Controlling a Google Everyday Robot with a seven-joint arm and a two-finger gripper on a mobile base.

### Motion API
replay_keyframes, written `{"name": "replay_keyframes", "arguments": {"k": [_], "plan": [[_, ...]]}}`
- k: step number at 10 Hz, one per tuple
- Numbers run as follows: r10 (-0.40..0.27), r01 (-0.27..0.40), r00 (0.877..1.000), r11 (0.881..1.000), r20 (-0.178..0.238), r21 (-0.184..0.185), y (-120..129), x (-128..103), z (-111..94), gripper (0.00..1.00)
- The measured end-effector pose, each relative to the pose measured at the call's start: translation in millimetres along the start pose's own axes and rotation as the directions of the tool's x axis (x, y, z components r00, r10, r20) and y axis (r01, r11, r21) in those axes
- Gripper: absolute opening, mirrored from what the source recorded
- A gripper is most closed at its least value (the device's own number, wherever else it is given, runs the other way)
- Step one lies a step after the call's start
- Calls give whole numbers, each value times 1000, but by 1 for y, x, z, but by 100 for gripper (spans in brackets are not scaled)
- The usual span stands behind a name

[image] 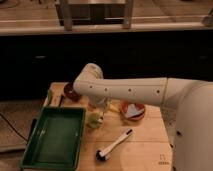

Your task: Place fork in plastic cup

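Hovering at frame centre: pincer just above plastic cup. Pincer closed; cannot tell whether gripping. Fork not made out, so drop into cup judged not yet done. Cup close beside right rim of green tray. Orange bowl to right, brush below. Open worktop at lower right gives room to retreat.

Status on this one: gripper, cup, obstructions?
Gripper just above small pale yellow-green plastic cup. Cup beside green plastic tray. Fork not made out. White-handled brush lies apart from cup.
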Motion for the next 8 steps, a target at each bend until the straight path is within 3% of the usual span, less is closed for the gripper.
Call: {"name": "replay_keyframes", "arguments": {"k": [8], "plan": [[-83,83,997,996,1,-43,-26,-17,1,0]]}}
